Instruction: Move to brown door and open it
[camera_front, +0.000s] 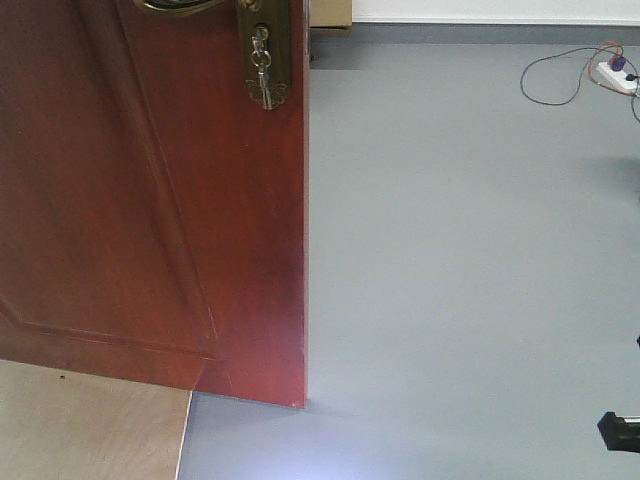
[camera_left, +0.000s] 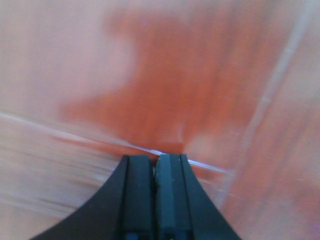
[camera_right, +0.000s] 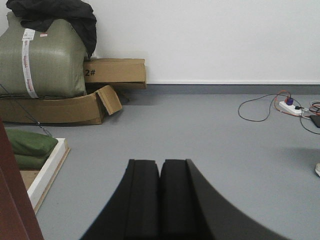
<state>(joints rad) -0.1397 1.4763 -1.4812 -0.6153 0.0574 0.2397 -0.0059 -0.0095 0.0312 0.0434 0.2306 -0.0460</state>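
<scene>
The brown door (camera_front: 150, 200) fills the left of the front view, its free edge running down at mid-frame. Its brass lock plate (camera_front: 265, 50) with hanging keys sits at the top, beside part of the brass handle (camera_front: 180, 6). My left gripper (camera_left: 155, 159) is shut and empty, its tips right up against the door's reddish-brown panel (camera_left: 165, 75), which is blurred. My right gripper (camera_right: 160, 162) is shut and empty, held over bare grey floor. A sliver of the door's edge (camera_right: 12, 200) shows at the lower left of the right wrist view.
Grey floor (camera_front: 460, 250) spreads right of the door. A power strip with cables (camera_front: 612, 72) lies far right. Cardboard boxes (camera_right: 114, 73), a green sack (camera_right: 42, 57) and a white-framed board (camera_right: 47, 167) sit along the wall. A wooden panel (camera_front: 90, 425) lies below the door.
</scene>
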